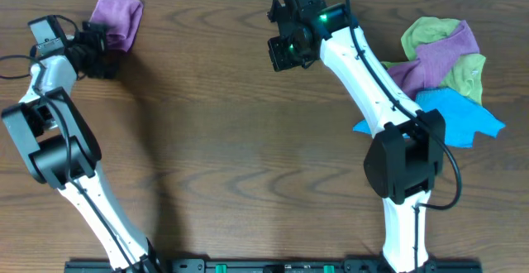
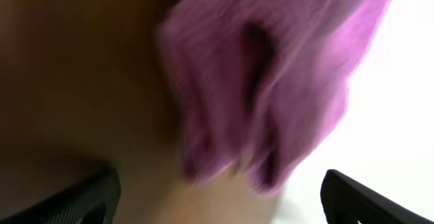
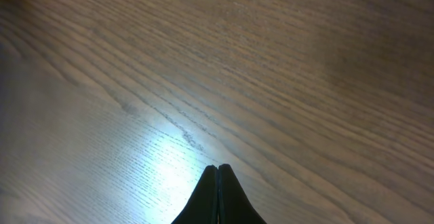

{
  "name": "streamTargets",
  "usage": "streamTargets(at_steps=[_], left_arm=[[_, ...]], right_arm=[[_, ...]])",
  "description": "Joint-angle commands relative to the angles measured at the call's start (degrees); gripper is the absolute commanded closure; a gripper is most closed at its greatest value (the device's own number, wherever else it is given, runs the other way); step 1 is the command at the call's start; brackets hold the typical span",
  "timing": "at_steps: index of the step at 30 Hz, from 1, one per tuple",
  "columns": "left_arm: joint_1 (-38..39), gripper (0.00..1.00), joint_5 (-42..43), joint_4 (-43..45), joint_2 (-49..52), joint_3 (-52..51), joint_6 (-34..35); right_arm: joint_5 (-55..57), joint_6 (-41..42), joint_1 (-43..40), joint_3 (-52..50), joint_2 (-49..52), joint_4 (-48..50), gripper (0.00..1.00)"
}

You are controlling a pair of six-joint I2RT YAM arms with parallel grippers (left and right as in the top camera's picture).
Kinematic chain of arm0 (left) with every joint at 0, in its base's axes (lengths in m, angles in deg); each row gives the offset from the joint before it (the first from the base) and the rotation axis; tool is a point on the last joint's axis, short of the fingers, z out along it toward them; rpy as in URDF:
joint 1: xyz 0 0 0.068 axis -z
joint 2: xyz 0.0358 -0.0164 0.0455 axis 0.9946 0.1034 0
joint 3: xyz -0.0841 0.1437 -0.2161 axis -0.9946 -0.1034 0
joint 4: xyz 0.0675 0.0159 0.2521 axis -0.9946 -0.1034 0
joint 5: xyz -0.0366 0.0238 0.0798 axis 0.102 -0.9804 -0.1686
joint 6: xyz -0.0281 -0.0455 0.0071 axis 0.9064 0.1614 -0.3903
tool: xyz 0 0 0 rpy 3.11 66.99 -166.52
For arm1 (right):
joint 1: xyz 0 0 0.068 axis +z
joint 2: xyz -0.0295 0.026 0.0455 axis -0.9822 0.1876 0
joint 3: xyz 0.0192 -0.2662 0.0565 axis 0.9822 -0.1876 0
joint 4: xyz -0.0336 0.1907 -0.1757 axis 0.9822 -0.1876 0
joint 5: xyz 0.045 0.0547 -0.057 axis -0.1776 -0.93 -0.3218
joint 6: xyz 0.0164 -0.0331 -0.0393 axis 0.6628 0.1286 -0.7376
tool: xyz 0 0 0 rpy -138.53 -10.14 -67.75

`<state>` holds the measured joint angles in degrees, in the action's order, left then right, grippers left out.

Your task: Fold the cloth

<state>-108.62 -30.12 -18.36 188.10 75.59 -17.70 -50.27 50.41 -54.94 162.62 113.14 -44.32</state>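
one purple cloth [image 1: 116, 12] lies before the spread left tool [image 2: 220, 187], right tool [image 3: 218, 173] pressed together.

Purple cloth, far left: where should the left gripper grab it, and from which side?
Pinch the bunched edge nearest the left gripper, coming from its own side: the purple cloth lies crumpled at the far edge of the table, its thick folds facing the open jaws.

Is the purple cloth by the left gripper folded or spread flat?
Folded, or at least bunched: the purple cloth is a compact bundle overhead, and the left wrist view shows stacked layers. Neatness: cannot tell.
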Motion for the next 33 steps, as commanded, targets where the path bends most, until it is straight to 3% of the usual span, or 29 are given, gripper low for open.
streamTargets(at_steps=[1,3,6,9,12,16,18,21,24,27,33], left_arm=[[-0.24,0.04,-5.95,-4.87,-6.75,0.37,-13.68],[-0.22,0.05,-7.67,-9.88,-11.15,0.37,-19.76],[0.33,0.05,-11.3,-16.83,-17.79,0.37,-27.82],[1.6,0.05,-15.19,-22.73,-24.48,0.37,-39.52],[3.23,0.04,-13.86,-27.74,-30.69,0.37,-50.29],[7.39,0.05,-14.75,-33.22,-37.75,0.37,-54.93],[10.45,0.05,-15.85,-35.43,-41.35,0.37,-56.24],[18.25,0.05,-25.35,-40.02,-48.28,0.2,-56.17],[27.91,0.05,-33.03,-43.32,-56.0,-0.37,-56.22],[35.89,0.05,-39.41,-44.81,-63.84,-3.61,-55.91],[38.66,0.05,-39.5,-41.48,-74.73,-22.43,-50.84]], right_arm=[[0.5,0.39,0.59,1.07,-1.42,-0.04,0.99],[0.52,0.37,0.52,1.09,-1.75,-0.02,0.95],[0.94,0.11,0.17,1.09,-2.91,-0.17,0.67],[4.2,-0.28,-0.74,1.09,-5.97,-1.05,0.27],[7.93,-3.58,-2.58,1.09,-11.04,-3.15,0.07],[12.46,-5.31,-4.81,1.07,-18.49,-8.46,0.05],[16.02,-5.4,-5.62,1.07,-22.21,-12.52,0.1],[16.5,-5.42,-6.01,0.55,-28.22,-18.25,0.2],[18.93,-5.16,-5.42,-3.37,-37.38,-18.51,0.2],[18.97,-4.98,-5.44,-15.32,-51.06,-12.92,0.19],[17.73,-4.85,-5.46,-48.85,-75.36,1.9,0.1]])
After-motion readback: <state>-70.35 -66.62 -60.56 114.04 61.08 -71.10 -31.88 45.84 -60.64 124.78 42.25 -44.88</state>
